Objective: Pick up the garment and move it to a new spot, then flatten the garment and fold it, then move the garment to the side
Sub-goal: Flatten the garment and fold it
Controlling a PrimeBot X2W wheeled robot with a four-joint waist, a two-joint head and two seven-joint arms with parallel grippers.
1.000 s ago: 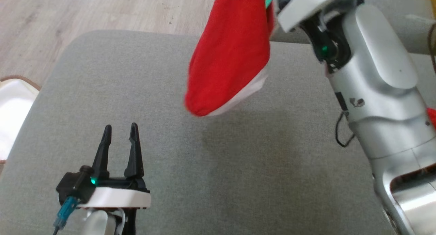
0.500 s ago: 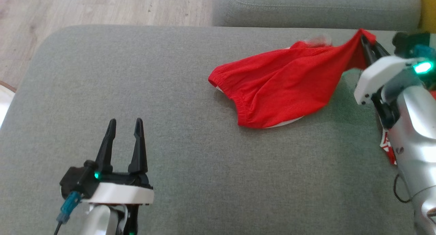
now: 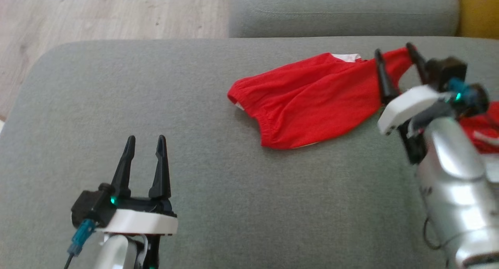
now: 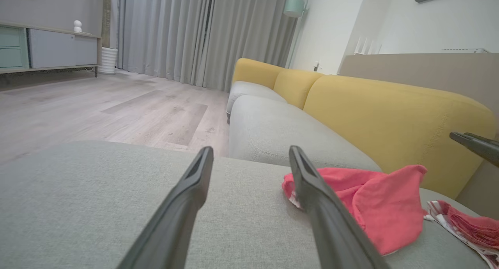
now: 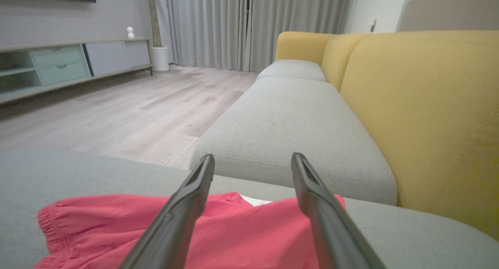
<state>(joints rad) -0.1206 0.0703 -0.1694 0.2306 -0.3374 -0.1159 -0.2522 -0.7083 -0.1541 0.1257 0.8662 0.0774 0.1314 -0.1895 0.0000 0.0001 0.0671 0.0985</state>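
The left gripper (image 3: 145, 138) hovers over the grey cushion (image 3: 234, 202), well apart from the garment (image 3: 312, 101) on its right and farther from the robot. Its fingers (image 3: 160, 163) stand spread with nothing between them. In the left wrist view the same gripper (image 4: 250, 149) points past the garment (image 4: 374, 199), which shows beyond its right finger.

The garment, red with a sliver of white at its far edge and under its near hem, lies rumpled and loosely spread on the cushion. Its elastic hem faces left.

The right gripper (image 3: 393, 49) is at the garment's far right corner, fingers wide apart. That raised corner lies between them, gripped by neither. In the right wrist view this gripper (image 5: 252, 156) is just above the garment (image 5: 241, 230).

Right of the garment, behind the right arm, lies another red and white cloth (image 3: 481, 130).
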